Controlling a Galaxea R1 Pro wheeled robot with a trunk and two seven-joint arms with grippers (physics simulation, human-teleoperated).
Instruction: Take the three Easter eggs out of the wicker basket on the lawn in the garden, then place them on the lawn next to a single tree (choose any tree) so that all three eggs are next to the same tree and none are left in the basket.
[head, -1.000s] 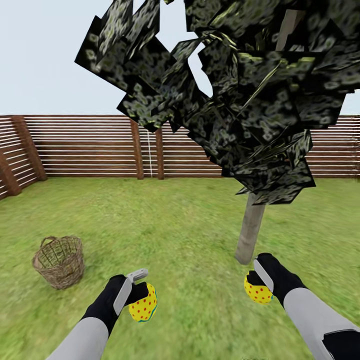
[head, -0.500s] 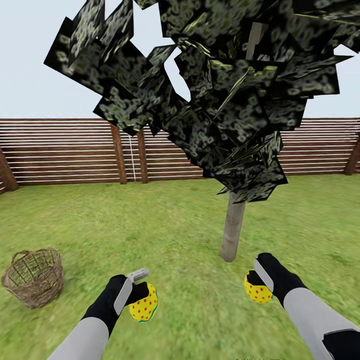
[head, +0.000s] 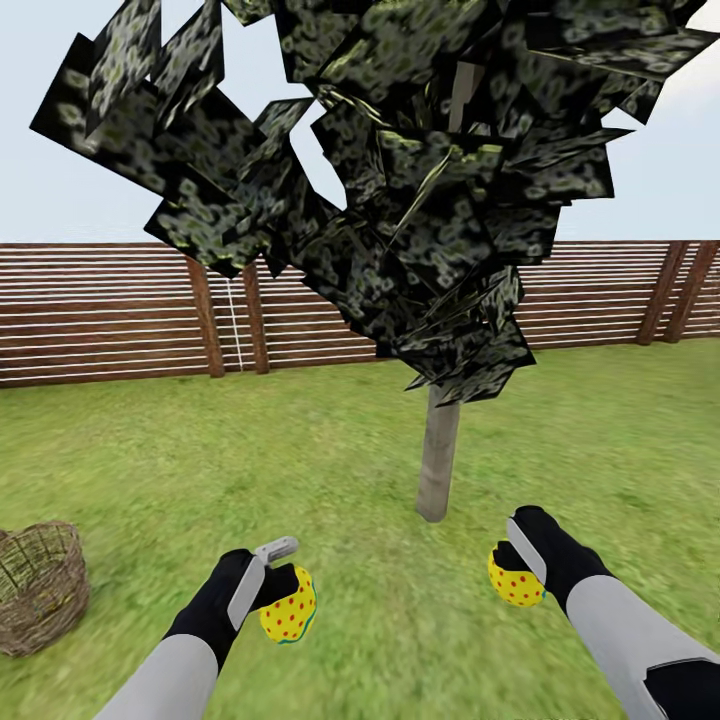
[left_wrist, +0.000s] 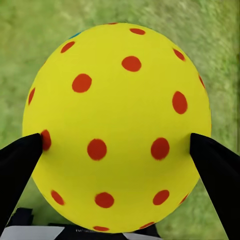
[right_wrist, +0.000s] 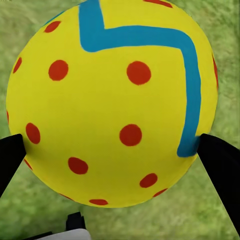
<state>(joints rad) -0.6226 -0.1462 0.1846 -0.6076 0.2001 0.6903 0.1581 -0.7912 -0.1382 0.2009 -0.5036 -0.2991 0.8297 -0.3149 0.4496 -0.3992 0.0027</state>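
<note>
Yellow, red-dotted egg (head: 288, 606) is clamped between the fingers of the left gripper (head: 272, 585) above the lawn (head: 330, 460); a second yellow egg with red dots and a blue band (head: 515, 579) is clamped in the right gripper (head: 518, 555). Both eggs hang near the tree trunk (head: 438, 450), the right one closer. Wicker basket (head: 38, 585) stands on the grass well apart to the left, before the slatted fence (head: 110, 310).

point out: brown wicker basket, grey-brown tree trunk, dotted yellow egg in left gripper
brown wicker basket (head: 35, 590), head view, woven side wall
grey-brown tree trunk (head: 438, 462), head view, mid-trunk
red-dotted yellow egg (left_wrist: 117, 125), left wrist view, shell centre
</note>
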